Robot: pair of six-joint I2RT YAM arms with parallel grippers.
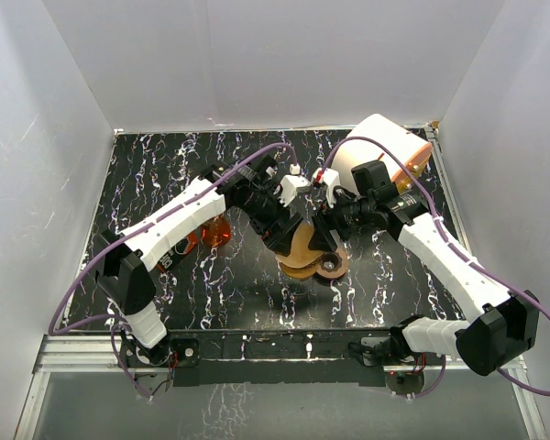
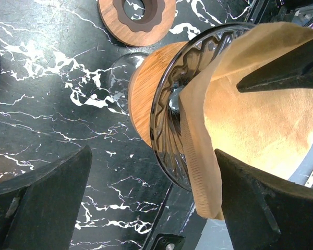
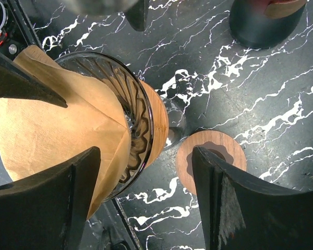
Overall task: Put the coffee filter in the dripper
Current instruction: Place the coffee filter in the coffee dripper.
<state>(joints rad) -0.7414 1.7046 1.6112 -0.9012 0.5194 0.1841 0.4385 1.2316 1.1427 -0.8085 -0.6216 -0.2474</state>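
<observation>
Filter (image 2: 261,120) is seated in the dripper (image 2: 169,130) at the middle of the surface (image 2: 52,78), w/ the paper's top edge stuck up well past the glass rim. The glass cone is ringed by a wooden collar (image 2: 143,99). A separate wooden ring (image 2: 115,23) is laid flat on the surface just beside it, not touching afaict

Left gripper (image 2: 152,151) is spread wide and nothing is pinched btw its fingers. Dripper + filter are seen in the gap under it, and the paper's edge is right next to one finger (image 2: 261,208); whether it's touched can't be told. Right gripper (image 3: 146,151) is opened up too, nothing held. The filter's edge is overlapped by one of its fingers (image 3: 47,203) in the right wrist view, contact unclear. In each wrist view a dark fingertip from the other gripper is seen over the inside of the paper

In the top view both arms are bent in over the dripper from opposite sides. A white + orange thing (image 1: 380,147) is parked at the far right corner, orange glass items (image 1: 213,231) are seen by the left arm, and a dark vessel (image 3: 261,23) is stood further off on the surface
</observation>
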